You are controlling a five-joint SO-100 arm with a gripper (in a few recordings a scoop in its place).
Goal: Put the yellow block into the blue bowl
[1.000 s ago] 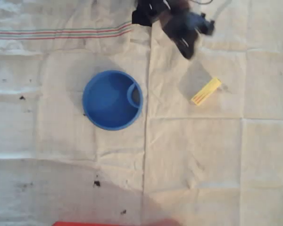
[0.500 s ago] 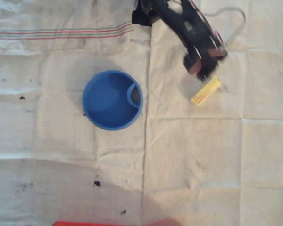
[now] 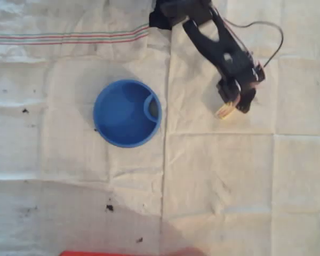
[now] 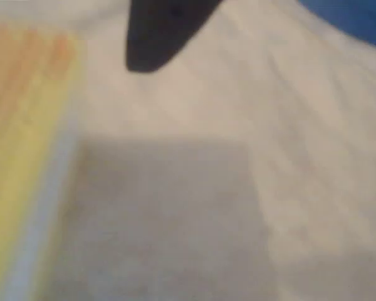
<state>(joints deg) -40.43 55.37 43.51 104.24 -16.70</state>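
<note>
From above, the black arm reaches down from the top edge toward the right of centre, and its gripper (image 3: 233, 102) sits right over the yellow block (image 3: 224, 111), covering most of it; only the block's lower-left end pokes out beneath the dark fingers. The jaws are parted, not pressed onto the block. The blue bowl (image 3: 127, 113) stands well apart, left of centre, with its ring handle on the right side of its rim. Everything rests on a creased white cloth (image 3: 229, 181) with thin coloured stripes at the upper left. In the wrist view, all blurred, the yellow block (image 4: 22, 144) fills the left edge, one dark fingertip (image 4: 160, 34) hangs at the top, and the blue bowl (image 4: 357, 19) shows in the upper right corner.
</note>
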